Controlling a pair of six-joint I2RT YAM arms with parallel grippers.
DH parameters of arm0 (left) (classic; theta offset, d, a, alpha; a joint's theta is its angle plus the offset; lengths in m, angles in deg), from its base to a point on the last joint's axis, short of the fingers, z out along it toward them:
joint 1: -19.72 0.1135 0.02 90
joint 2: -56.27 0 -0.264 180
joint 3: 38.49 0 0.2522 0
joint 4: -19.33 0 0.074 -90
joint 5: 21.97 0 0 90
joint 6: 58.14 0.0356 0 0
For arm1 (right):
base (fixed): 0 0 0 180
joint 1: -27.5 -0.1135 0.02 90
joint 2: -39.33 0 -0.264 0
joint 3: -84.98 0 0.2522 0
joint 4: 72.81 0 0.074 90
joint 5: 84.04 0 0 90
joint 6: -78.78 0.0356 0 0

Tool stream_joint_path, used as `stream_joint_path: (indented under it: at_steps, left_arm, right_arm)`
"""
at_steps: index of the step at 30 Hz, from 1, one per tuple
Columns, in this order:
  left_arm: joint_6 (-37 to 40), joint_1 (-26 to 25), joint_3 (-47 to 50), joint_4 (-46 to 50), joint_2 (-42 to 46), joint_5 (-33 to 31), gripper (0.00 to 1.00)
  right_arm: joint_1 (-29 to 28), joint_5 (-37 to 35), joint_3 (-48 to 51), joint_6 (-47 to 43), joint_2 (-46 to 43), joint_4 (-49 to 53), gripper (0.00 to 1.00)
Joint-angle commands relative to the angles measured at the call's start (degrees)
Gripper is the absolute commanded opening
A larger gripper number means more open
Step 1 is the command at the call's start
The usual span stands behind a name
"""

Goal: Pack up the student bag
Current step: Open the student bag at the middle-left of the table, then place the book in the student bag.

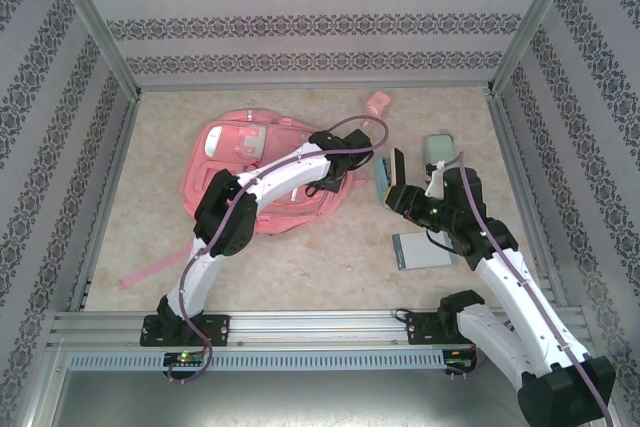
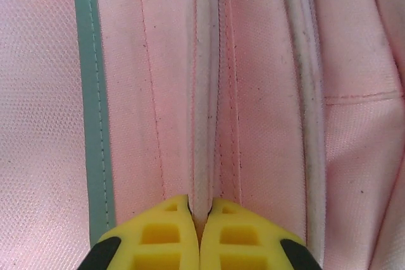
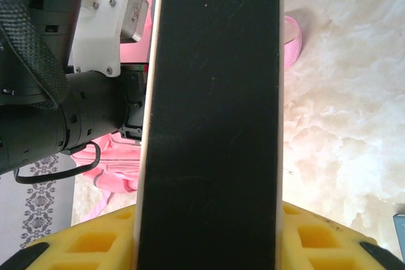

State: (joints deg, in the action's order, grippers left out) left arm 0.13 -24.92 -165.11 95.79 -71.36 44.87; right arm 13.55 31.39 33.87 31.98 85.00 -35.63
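Bright, even, diffuse light fills the overhead view, and shadows on the pale marbled tabletop [image 1: 300, 257] are faint and soft. Up close, the large soft pink fabric backpack [image 2: 266, 93] shows crisp weave, slightly washed out. The flat black slab [image 3: 212, 124] looks dull, perhaps slightly blurred, and the marble beside it glares white.

Marbled table [image 1: 300, 267]: student bag [image 1: 280, 142], grey book [image 1: 422, 250], pink roll [image 1: 377, 104].

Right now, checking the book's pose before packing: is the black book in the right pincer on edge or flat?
On edge: from above the black book shows as a narrow strip, clamped in the right pincer.
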Motion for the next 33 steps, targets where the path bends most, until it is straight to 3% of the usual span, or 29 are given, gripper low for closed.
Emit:
stream_joint_path:
  at_steps: [1, 7, 13, 19, 33]
  left_arm:
    - [0.35, 0.23, -1.15, 4.03, 6.16, -2.58, 0.00]
    - [2.35, 2.37, -1.89, 1.31, 15.86, 0.58, 0.00]
    - [3.58, 8.53, -0.13, -2.83, 23.72, 13.58, 0.00]
    - [1.94, 15.36, 8.22, -10.99, 31.73, 24.34, 0.00]
    - [-5.30, 16.96, 16.88, -19.69, 34.58, 30.38, 0.00]
  right_arm:
    - [0.58, 3.12, 0.35, -0.32, 1.64, -4.55, 0.31]
    - [-0.60, 3.90, -0.66, 0.45, 6.20, -8.90, 0.31]
    - [-5.05, 3.54, -2.82, 1.82, 13.69, -14.30, 0.31]
    - [-11.73, 0.76, -6.81, 3.80, 24.76, -22.17, 0.32]
    - [-19.81, -3.00, -23.08, 14.73, 52.89, -32.70, 0.39]
